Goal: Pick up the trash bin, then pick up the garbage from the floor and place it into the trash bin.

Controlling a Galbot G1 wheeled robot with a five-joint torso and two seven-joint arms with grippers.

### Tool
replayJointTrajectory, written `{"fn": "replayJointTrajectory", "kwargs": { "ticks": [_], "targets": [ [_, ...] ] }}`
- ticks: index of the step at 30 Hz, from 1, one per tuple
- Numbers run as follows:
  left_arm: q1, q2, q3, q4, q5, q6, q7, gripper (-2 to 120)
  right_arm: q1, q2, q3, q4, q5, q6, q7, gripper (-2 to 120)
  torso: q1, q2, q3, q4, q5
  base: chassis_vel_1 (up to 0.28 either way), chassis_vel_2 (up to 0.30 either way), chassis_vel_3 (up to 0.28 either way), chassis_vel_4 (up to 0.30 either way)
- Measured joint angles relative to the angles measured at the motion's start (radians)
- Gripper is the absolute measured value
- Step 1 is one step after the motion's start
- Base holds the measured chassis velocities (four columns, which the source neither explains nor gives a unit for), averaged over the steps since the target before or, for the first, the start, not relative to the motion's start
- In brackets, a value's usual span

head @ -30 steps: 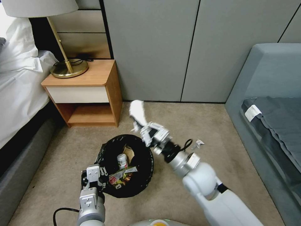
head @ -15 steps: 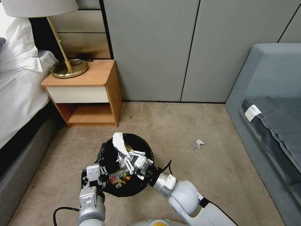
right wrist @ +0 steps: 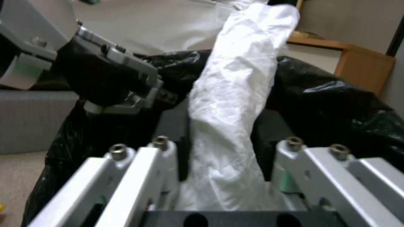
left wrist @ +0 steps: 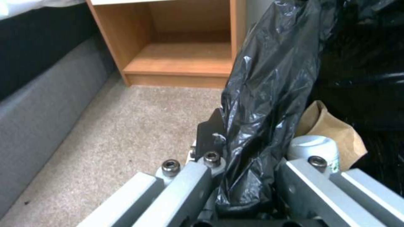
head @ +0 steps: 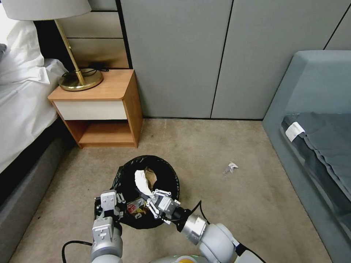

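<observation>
Beige carpet (head: 226,146) underfoot, with a white bed (head: 22,102) along the left and a grey couch (head: 314,84) along the right. Against the wall by the bed, a wooden nightstand (head: 106,87) carrying a brass lamp (head: 75,78). Low in the head view, close before the robot, the bin (head: 170,175), black liner folded over its rim; cannot tell whether resting on the carpet or lifted off it. Clamped on the near-left rim, the left gripper (head: 108,208), jaws closed with the liner and rim pinched between them. Reaching in over the near-right rim, the right gripper (head: 155,201), jaws opening around the lower end of a crumpled white tissue (head: 142,182). Tissue upright between the fingers, its free end over the middle of the bin's opening, tilted toward the far rim. Inside the bin, a brown paper bag (left wrist: 332,129) against the far wall, a small white can (left wrist: 313,148) just in front of it, and coloured wrappers (head: 135,209) at the bottom near the left gripper. Out on the carpet to the right, well apart from the bin, a small pale scrap (head: 230,167).
</observation>
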Motion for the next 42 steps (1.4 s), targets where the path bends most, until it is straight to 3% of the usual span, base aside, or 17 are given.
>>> {"fn": "replayJointTrajectory", "kwargs": {
  "ticks": [8, 9, 10, 11, 20, 31, 39, 42],
  "targets": [
    [0.007, 0.004, 0.000, -0.006, 0.005, -0.002, 0.000, 1, 0.001, -0.008, -0.009, -0.002, -0.003, 0.001, 0.000, 53, 0.000, 0.000, 0.000, 0.0000, 0.0000, 0.000, 0.000, 0.000, 0.000],
    [0.008, 0.006, -0.002, -0.010, 0.004, -0.002, -0.001, 1, 0.005, -0.009, -0.012, -0.002, -0.003, 0.001, 0.000, 69, 0.000, 0.000, 0.000, 0.0000, 0.0000, 0.000, 0.000, 0.000, 0.000],
    [0.008, 0.006, -0.002, -0.010, 0.004, -0.002, -0.001, 1, 0.005, -0.009, -0.012, -0.002, -0.003, 0.001, 0.000, 69, 0.000, 0.000, 0.000, 0.0000, 0.0000, 0.000, 0.000, 0.000, 0.000],
    [0.008, 0.007, -0.002, -0.011, 0.004, -0.002, -0.001, 1, 0.011, -0.010, -0.015, -0.002, -0.002, 0.000, 0.000, 80, 0.000, 0.000, 0.000, 0.0000, 0.0001, 0.000, 0.000, 0.000, 0.000],
    [0.002, 0.015, -0.007, -0.009, -0.001, 0.000, -0.001, 1, 0.026, -0.006, -0.018, 0.015, 0.003, -0.003, 0.001, 107, 0.000, 0.000, 0.000, 0.0000, 0.0001, 0.000, 0.000, 0.000, 0.000],
    [0.002, 0.019, -0.010, -0.004, -0.003, 0.001, -0.001, 1, 0.051, 0.004, -0.011, 0.034, 0.011, -0.011, 0.004, 114, 0.000, 0.000, 0.000, 0.0000, 0.0000, 0.000, 0.000, 0.000, 0.000],
    [0.001, 0.019, -0.012, 0.000, -0.004, 0.001, -0.001, 1, 0.063, 0.014, 0.004, 0.067, 0.019, -0.019, 0.012, 107, 0.000, 0.000, 0.000, 0.0000, 0.0000, 0.000, 0.000, 0.000, 0.000],
    [0.001, 0.019, -0.017, 0.007, -0.004, 0.000, -0.001, 1, 0.047, 0.027, 0.025, 0.123, 0.010, -0.020, 0.068, 102, 0.000, 0.000, 0.000, 0.0000, 0.0000, 0.000, 0.000, 0.000, 0.000]
  ]
}}
